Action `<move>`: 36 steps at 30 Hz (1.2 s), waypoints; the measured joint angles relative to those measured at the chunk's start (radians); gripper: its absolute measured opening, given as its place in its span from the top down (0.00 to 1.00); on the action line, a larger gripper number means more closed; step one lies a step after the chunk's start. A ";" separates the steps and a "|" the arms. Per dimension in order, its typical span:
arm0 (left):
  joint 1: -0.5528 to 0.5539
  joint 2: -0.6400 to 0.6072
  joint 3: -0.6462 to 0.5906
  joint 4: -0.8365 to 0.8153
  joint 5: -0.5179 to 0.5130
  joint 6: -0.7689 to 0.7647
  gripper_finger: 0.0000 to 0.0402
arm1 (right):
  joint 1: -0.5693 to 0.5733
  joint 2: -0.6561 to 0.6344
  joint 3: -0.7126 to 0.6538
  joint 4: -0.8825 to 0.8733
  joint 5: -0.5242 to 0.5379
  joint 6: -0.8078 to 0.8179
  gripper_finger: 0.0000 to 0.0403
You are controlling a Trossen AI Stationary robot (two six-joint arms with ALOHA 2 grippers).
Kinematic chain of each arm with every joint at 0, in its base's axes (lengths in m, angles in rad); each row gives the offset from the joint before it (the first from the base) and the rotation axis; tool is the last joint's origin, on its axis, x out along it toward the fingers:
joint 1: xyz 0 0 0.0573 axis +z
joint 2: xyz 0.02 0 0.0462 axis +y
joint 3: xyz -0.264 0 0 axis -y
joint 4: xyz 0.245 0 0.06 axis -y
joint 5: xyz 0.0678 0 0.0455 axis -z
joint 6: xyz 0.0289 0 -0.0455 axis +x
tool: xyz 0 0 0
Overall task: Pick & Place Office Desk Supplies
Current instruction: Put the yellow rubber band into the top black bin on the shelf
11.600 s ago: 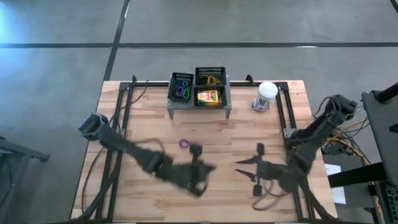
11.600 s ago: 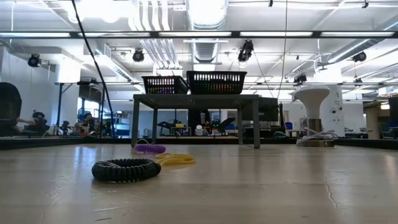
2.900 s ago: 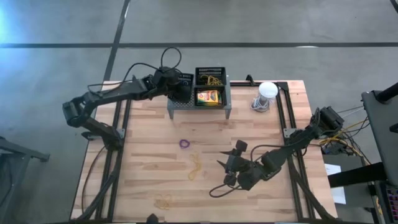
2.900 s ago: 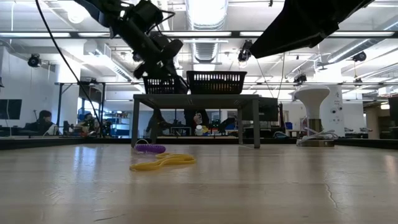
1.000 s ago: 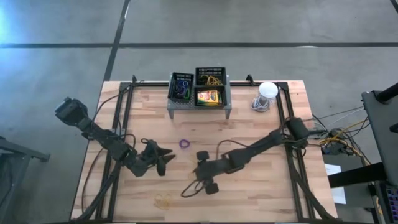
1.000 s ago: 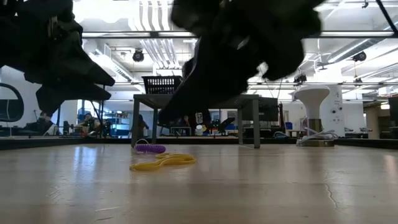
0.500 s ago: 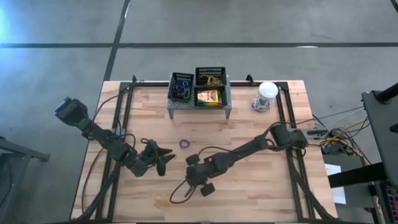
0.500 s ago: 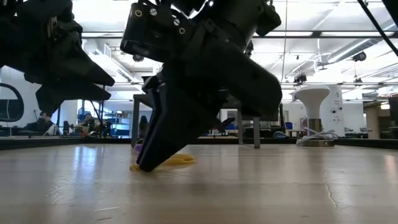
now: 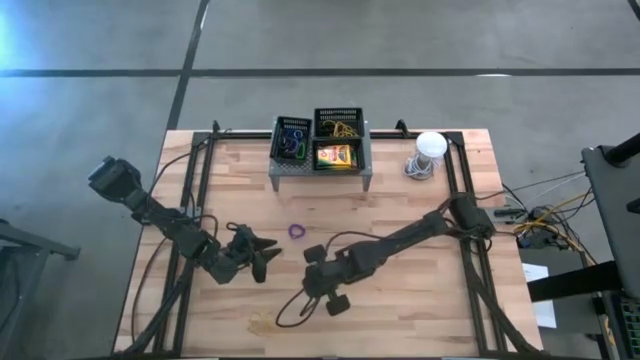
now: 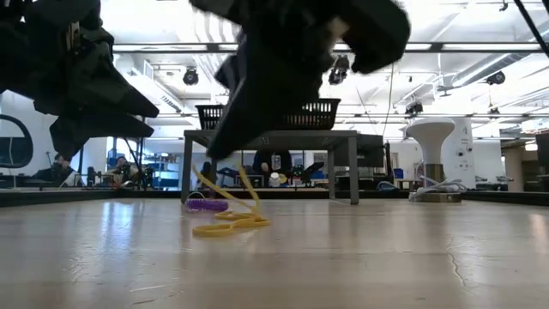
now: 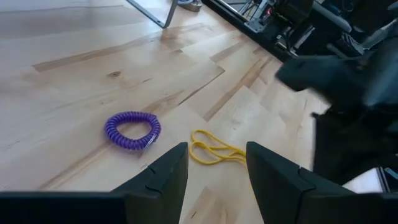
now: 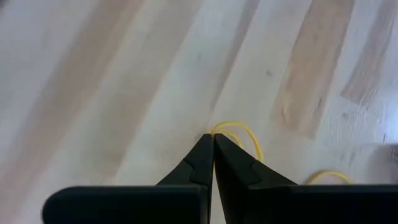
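Observation:
A yellow rubber band [image 12: 241,132] lies near the table's middle with my right gripper [image 9: 314,272] shut on it. In the low view part of the band rises from the wood to that gripper [image 10: 221,148]. A purple coil band [image 11: 132,130] lies flat on the table just beyond it [image 9: 296,231]. My left gripper [image 9: 264,256] hovers open to the left of both and touches nothing. In its wrist view its fingers [image 11: 180,174] frame the yellow band [image 11: 214,153]. My right gripper pinches the yellow band's upper loop [image 12: 219,129] between its two fingertips, coming from above and slanting down. Two strands [image 10: 206,184] run up to the fingers. The band's lower end [image 10: 228,226] still lies on the table.
A grey mesh rack [image 9: 320,168] with black baskets stands at the far middle of the table, holding loop bands and a crayon box. A white-domed object [image 9: 430,148] stands at the far right. Thin tan rubber bands [image 9: 262,321] lie near the front edge.
My right gripper came down onto the yellow band, shut on it, and has risen. Part of the band is drawn up off the wood while its lower loop stays on the table.

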 joint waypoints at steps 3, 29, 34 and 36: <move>0.000 0.000 0.001 0.002 0.000 0.000 0.58 | 0.022 -0.028 -0.011 0.001 0.059 0.015 0.98; 0.002 0.001 0.001 0.140 -0.025 0.132 0.59 | 0.276 -0.839 -0.556 -0.028 0.844 0.472 0.98; 0.002 0.001 0.002 0.177 -0.022 0.181 0.59 | 0.390 -0.963 -0.576 -0.204 0.891 0.677 0.98; 0.002 0.001 0.002 0.177 -0.022 0.181 0.59 | 0.433 -0.980 -0.563 -0.314 0.888 0.790 0.98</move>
